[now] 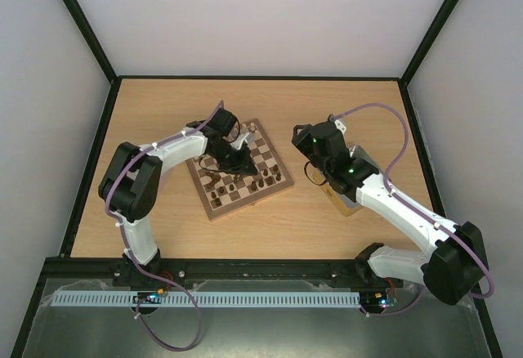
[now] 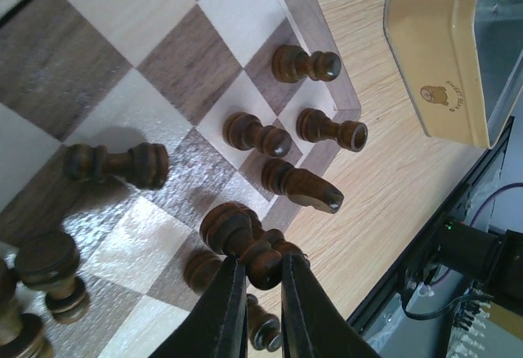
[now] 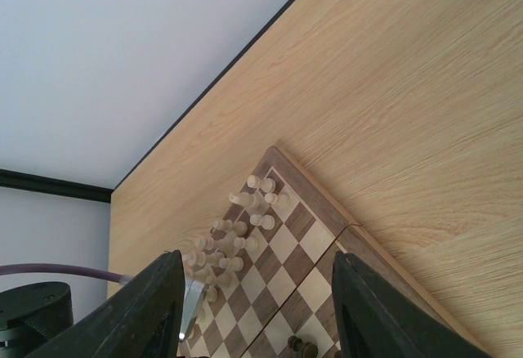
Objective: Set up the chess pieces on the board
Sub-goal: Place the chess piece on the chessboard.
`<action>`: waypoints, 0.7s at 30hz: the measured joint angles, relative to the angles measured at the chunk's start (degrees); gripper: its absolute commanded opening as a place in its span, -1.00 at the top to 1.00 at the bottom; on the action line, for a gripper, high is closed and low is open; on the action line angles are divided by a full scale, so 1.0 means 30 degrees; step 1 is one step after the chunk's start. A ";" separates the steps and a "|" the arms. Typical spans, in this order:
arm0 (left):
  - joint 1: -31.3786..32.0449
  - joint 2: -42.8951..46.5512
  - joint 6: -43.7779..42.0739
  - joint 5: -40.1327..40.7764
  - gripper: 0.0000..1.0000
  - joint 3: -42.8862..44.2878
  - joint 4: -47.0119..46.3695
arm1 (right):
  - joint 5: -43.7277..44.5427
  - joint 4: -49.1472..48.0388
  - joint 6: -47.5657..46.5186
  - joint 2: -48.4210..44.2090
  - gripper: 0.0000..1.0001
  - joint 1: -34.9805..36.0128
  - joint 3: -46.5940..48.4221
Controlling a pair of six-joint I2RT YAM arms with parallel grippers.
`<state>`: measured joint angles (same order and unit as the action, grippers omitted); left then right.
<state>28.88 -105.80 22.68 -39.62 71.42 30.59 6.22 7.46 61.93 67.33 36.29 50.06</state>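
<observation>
One dark brown chess piece [image 2: 243,239] is clamped in the closed left gripper [image 2: 263,280] at the lower middle of the left wrist view, over the board [image 1: 265,152] lying left of centre on the table [image 1: 327,105], while the right gripper [image 3: 255,280], right of centre, hangs open, holding nothing.

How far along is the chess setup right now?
Done: cream pieces stand massed at one end of the board, several dark pieces at the other. In hand: left gripper shut on a dark piece at that end. Left: setting it down; right gripper is open, empty.
</observation>
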 measured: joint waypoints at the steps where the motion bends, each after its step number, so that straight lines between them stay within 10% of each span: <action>1: 0.0080 -0.0036 0.0007 -0.0058 0.90 0.0000 -0.0066 | 0.0000 0.0000 0.0000 0.0000 0.02 0.0000 0.0000; 21: 0.0437 -0.1137 0.0168 0.0219 0.77 -0.0044 -0.0532 | 0.0000 0.0022 0.0000 0.0000 0.02 0.0000 -0.0189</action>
<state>30.20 -109.21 23.18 -38.96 71.29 28.99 6.22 7.53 61.93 67.33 36.29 49.50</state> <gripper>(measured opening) 0.100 0.491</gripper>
